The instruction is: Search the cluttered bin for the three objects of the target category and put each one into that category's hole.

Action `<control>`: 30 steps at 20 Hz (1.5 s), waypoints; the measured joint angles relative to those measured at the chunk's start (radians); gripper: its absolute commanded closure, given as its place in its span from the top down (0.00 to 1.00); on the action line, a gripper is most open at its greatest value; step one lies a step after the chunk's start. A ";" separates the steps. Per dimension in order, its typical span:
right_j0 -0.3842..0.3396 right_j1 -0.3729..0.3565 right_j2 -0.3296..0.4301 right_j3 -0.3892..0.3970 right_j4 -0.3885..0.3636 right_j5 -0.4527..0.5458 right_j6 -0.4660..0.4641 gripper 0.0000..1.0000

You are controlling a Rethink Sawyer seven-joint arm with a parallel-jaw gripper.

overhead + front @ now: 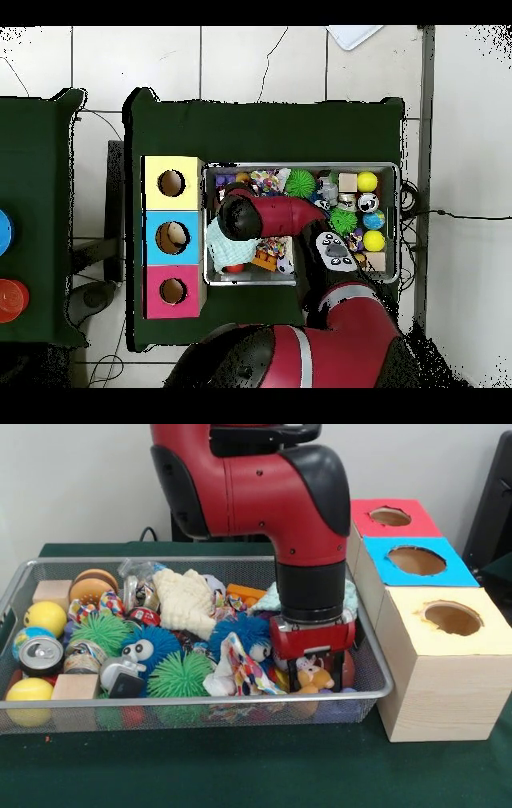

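Note:
The wire mesh basket (160, 706) holds a heap of clutter; it also shows in the overhead view (300, 167). My gripper (314, 678) is down in the basket's right end, near the front rim. A tan-orange teddy bear (317, 680) sits between its fingers, which look closed on it. In the overhead view the arm's wrist (238, 215) covers most of the gripper and the bear. The red-topped box with its round hole (390, 517) stands farthest back of three boxes right of the basket, and its hole shows in the overhead view (172, 291).
The blue-topped box (416, 560) and yellow-topped box (452, 618) stand in front of the red one. In the basket lie green spiky balls (180, 674), a blue spiky ball (152, 644), yellow balls (46, 616), a can (42, 654), wooden blocks (76, 686) and a white cloth (186, 600).

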 measured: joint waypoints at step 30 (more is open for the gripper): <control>0.196 -0.293 -0.089 0.061 0.139 0.508 0.000 0.00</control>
